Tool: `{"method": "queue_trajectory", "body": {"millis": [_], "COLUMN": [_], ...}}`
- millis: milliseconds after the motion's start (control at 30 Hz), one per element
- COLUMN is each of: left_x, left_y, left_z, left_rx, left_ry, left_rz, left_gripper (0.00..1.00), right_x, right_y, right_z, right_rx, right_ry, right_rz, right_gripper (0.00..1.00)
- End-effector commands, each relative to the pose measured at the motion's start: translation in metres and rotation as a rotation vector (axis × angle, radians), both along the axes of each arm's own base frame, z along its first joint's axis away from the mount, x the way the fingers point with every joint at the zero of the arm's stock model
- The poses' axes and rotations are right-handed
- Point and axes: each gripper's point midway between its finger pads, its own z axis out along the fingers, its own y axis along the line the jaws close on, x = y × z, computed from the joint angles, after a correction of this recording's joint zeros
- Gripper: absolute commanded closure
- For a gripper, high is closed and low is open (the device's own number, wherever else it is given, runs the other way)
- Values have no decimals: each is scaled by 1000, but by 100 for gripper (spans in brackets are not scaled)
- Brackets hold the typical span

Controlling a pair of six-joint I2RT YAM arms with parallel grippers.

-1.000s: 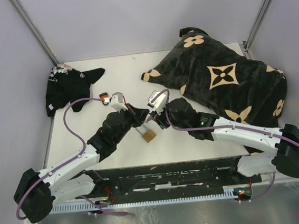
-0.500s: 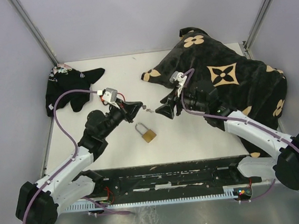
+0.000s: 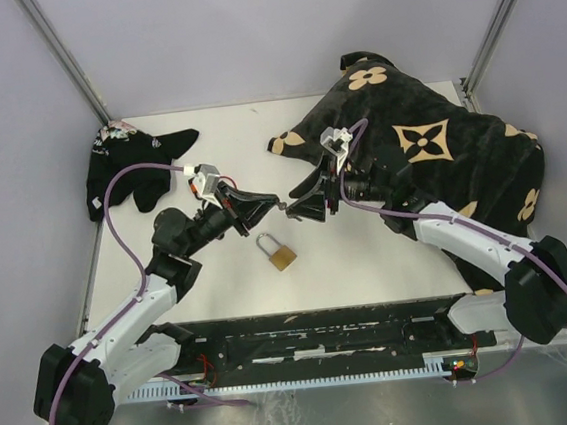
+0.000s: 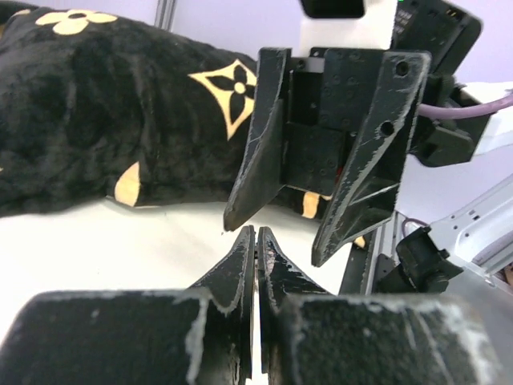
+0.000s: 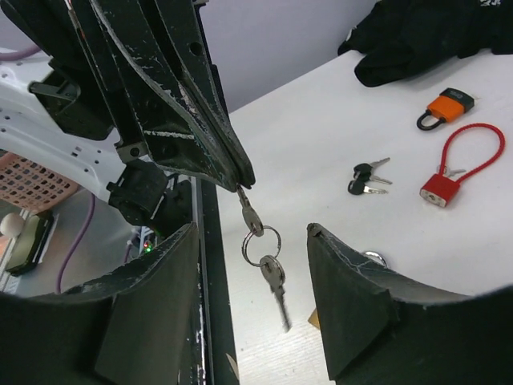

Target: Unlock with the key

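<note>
A brass padlock (image 3: 280,254) with a silver shackle lies on the white table (image 3: 227,148). Above and behind it my left gripper (image 3: 274,202) is shut on a small silver key (image 5: 250,217). A ring (image 5: 262,245) and a second key (image 5: 274,282) hang from that key. My right gripper (image 3: 299,209) faces the left one tip to tip. It is open, with its fingers (image 4: 365,160) on either side of the dangling keys and not touching them. In the left wrist view my left gripper's tips (image 4: 256,234) are pressed together, and the key is hidden there.
A large black cushion with tan flower monograms (image 3: 428,148) fills the right rear. A black garment (image 3: 133,162) lies at the left rear. On the table beyond the left arm are an orange padlock (image 5: 449,106), a red cable lock (image 5: 439,188) and black-headed keys (image 5: 365,178).
Both grippers have lifted away from the padlock, which now lies alone. The left gripper has kept the key. The right jaws have opened wider and moved up to the left tips.
</note>
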Motion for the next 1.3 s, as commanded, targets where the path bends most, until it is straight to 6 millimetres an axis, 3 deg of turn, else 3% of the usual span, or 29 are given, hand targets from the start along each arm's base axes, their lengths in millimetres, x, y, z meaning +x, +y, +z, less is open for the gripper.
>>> {"method": "queue_trajectory", "body": {"millis": [0, 233, 600, 967, 1267], "left_x": [-12, -14, -12, -9, -7], "left_y": [-2, -3, -3, -1, 0], "left_z": [41, 48, 51, 54, 54], "left_rx": [-105, -139, -162, -192, -233], "left_ry": [-80, -69, -57, -44, -15], "left_rz": [-61, -75, -68, -50, -43], "left_gripper": [97, 97, 97, 97, 97], "right_x": [-8, -13, -19, -21, -21], "right_y": [6, 9, 11, 12, 13], "right_z": [37, 41, 47, 45, 46], "right_rx": [106, 141, 171, 181, 194], "right_ry": [-62, -44, -42, -31, -25], "right_rz": [83, 133, 178, 199, 206], "right_gripper": [37, 45, 69, 79, 78]}}
